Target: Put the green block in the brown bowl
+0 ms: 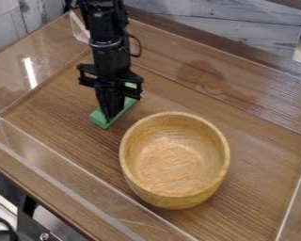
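Hand (112, 107): closed above green block (104, 119), near brown bowl (175, 157).
Risk: jaws look empty; block may stay behind during lift.

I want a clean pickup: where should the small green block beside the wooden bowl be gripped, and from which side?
Grip the bright-green rectangular block across its narrow width, near mid-length, from straight above: it lies flat with long parallel sides. The gripper has its jaws shut above it.
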{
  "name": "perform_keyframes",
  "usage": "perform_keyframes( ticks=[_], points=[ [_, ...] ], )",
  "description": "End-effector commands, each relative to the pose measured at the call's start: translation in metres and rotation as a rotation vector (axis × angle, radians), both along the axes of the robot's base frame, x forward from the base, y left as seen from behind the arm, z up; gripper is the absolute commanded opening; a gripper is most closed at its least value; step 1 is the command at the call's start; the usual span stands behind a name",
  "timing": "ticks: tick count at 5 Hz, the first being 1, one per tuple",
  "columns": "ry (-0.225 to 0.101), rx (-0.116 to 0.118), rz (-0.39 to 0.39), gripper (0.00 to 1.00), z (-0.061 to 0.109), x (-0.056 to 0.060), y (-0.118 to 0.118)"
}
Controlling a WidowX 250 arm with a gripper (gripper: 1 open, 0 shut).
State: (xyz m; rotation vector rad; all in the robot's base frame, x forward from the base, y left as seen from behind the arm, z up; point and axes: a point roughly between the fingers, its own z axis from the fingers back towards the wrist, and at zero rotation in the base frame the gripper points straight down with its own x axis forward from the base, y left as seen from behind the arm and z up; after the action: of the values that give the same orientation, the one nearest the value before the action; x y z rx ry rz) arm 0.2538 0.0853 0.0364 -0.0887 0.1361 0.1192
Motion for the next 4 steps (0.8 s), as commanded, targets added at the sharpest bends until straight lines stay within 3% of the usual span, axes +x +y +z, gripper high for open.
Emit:
perform_keyframes(
  ticks=[1, 2, 3, 4],
  points=[
    [-0.04, 0.031, -0.013, 0.0, 0.038, 0.005, -0.004],
    [-0.02, 0.03, -0.029, 0.0, 0.058, 0.001, -0.014],
    [-0.026, 0.024, -0.095, 0.0, 0.072, -0.002, -0.036],
    [-0.033, 0.022, -0.16, 0.0, 0.073, -0.004, -0.056]
  ],
)
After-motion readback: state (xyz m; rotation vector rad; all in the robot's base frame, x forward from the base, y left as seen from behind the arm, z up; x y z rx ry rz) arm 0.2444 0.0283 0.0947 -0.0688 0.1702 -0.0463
